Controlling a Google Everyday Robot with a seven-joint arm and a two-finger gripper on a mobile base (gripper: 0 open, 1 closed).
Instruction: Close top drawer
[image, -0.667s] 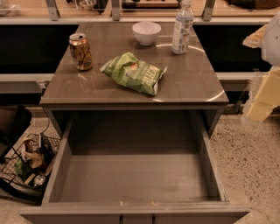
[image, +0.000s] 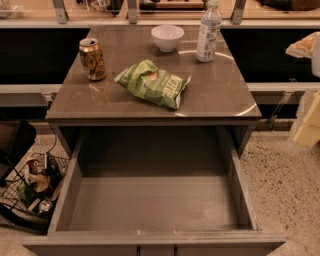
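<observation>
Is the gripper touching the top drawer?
Apart. Camera view shows the gripper at the right edge, beside the table, well clear of the open top drawer lower down.

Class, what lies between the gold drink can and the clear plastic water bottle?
A small white bowl, seen in the camera view; the gripper is at the right edge.

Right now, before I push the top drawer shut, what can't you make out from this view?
- Top drawer front and handle: cut off by the bottom edge of the camera view.
- Gripper: only a pale blurred shape at the right edge, partly cut off.
- Can label: too small to read.
- Basket contents on the floor, left: dim and jumbled.
</observation>
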